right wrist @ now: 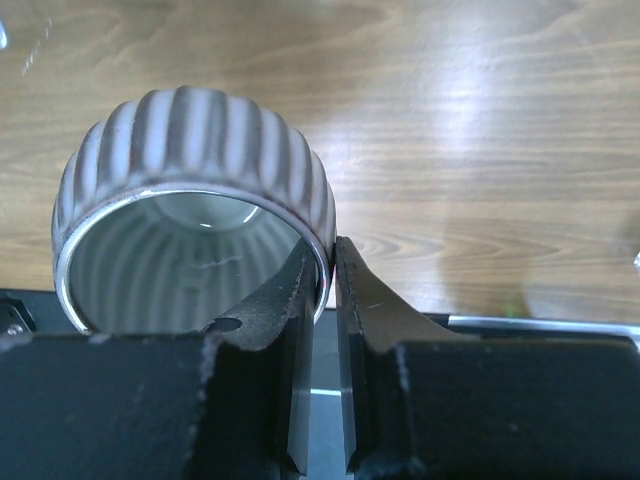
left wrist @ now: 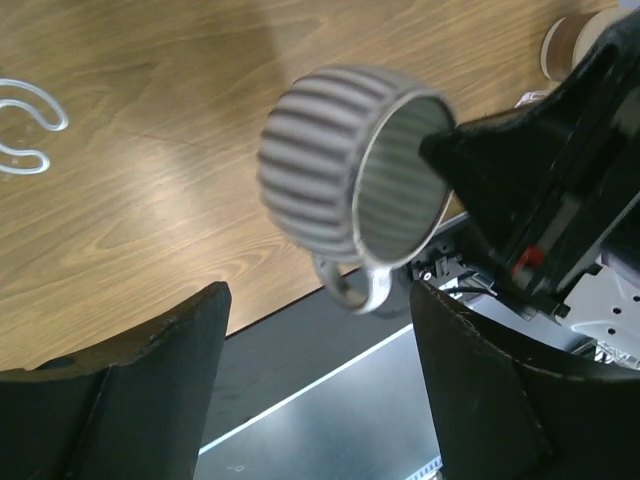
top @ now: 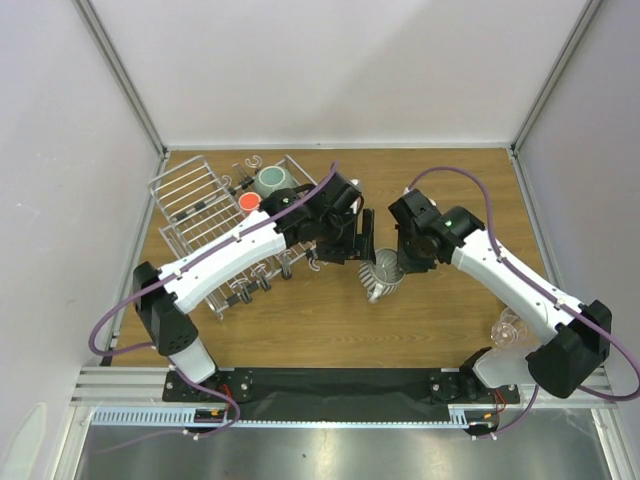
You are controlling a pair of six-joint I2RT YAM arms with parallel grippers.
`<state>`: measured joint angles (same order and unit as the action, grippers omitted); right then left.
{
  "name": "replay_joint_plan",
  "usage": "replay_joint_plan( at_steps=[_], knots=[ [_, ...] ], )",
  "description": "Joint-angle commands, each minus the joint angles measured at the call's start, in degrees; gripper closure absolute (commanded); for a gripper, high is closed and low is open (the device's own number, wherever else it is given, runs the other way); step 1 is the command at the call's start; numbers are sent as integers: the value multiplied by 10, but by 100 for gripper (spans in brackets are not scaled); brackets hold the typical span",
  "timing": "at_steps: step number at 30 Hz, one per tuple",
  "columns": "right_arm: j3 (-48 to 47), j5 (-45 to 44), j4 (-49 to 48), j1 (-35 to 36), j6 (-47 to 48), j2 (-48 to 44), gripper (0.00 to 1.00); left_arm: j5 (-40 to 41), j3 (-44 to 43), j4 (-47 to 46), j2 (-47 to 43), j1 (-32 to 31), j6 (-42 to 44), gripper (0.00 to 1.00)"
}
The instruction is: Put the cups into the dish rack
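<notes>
The wide wooden table (top: 320, 320) sets the stage. On its left side stands the dish rack (top: 195, 200), its wire panels folded up at an angle. Two cups sit in it: the light teal mug (top: 272, 182) near the far right corner, and the red mug (top: 249, 201) just beside it.

Both arms meet mid-table, just right of the rack. The one to watch is the white ribbed mug (top: 383, 275), up off the wood and tilted with its mouth facing up and the handle toward the front. It is in the air between the two wrists, not yet at the rack.

The right gripper (right wrist: 322, 270) has it, clamped on the rim with one finger inside the mouth and one outside against the ribs. My read is that this thin pinch at the lip is deliberate. It leaves the whole body and handle free for someone else to take.

That someone looks like the left gripper (left wrist: 318, 295). Its jaws are spread wide with nothing in them, lined up on the mug's ribbed side without touching it. The rack lies on the left arm's side, so a handover makes sense.

Smallest last: a clear glass (top: 510, 328) waits by the right arm's base, well apart from the rack. I cannot tell whether it is upright.
</notes>
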<state>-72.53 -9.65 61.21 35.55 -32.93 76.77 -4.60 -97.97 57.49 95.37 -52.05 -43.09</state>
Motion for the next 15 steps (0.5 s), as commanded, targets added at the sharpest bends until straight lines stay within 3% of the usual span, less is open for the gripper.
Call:
replay_joint_plan(
  at_steps=[1,4,10,15],
  knots=[
    [-7,-16,-3,21,-41,-14,100,11,23,-35,-5,-11,-22,22],
    [9,-24,0,32,-46,-5,100,27,73,-37,-26,-11,-41,23],
    [34,-42,12,39,-29,25,100,40,282,-85,-162,-10,-68,24],
    [64,-33,-8,42,-26,34,100,44,356,-92,-254,-9,-93,24]
  ],
)
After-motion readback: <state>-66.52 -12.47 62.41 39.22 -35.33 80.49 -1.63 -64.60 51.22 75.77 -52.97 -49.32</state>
